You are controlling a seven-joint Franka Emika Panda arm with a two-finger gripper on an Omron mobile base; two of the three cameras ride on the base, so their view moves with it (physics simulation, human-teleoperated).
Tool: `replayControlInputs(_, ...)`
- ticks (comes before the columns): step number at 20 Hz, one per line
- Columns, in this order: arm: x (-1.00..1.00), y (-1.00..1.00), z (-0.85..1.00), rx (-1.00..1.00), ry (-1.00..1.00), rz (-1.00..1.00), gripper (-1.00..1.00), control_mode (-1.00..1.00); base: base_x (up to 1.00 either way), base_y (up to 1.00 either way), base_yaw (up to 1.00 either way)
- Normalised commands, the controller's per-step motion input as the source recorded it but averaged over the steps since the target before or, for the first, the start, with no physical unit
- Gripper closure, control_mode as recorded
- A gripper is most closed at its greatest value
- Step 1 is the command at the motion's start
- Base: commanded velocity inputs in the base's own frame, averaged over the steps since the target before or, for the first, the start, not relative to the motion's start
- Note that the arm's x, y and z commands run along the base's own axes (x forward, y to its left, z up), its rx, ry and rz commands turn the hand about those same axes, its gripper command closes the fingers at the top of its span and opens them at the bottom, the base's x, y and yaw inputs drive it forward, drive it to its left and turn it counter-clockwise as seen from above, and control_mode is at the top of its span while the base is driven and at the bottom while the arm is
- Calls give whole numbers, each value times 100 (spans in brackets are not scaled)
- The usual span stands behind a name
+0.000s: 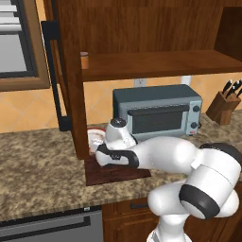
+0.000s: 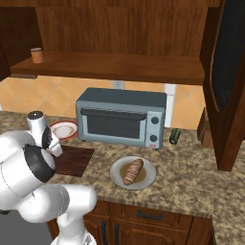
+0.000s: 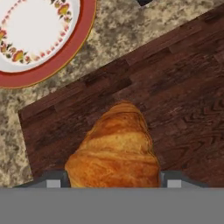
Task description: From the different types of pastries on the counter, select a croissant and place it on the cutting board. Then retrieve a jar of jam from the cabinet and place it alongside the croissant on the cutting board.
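In the hand view the golden croissant [image 3: 116, 148] sits between my gripper's [image 3: 113, 179] two fingertips [image 3: 54, 179], which press its sides, just above the dark brown cutting board [image 3: 175, 87]. The board [image 1: 113, 176] lies on the granite counter [image 1: 38, 160] under my bent arm, left of the toaster oven. The small orange-brown jar of jam [image 1: 84, 60] stands at the left end of the open cabinet's shelf [image 1: 156, 64], also visible as the jar [image 2: 37, 55] in the right base view. The striped brown pastry [image 2: 133, 171] lies on a grey plate [image 2: 117, 179].
A red-rimmed patterned plate [image 3: 39, 35] lies just beyond the board's corner. The grey toaster oven [image 1: 158, 111] stands behind the board to the right, and a knife block [image 1: 223, 106] at the far right. The cabinet's side panel [image 1: 73, 94] rises beside the board.
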Motion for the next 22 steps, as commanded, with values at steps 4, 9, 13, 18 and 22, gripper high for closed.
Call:
replayControlInputs(4, -1, 8, -18, 0, 17, 3, -100, -100, 0, 0, 0)
replayControlInputs(9, -10, 0, 5, 0, 12, 2, -100, -100, 0, 0, 0)
replayControlInputs(13, -16, 0, 8, 0, 6, 0, -100, -100, 0, 0, 0)
replayControlInputs(18, -30, -7, 51, 2, 0, 0, -100, -100, 0, 0, 0)
replayControlInputs(22, -41, -50, 83, 8, -5, 6, -100, -100, 0, 0, 0)
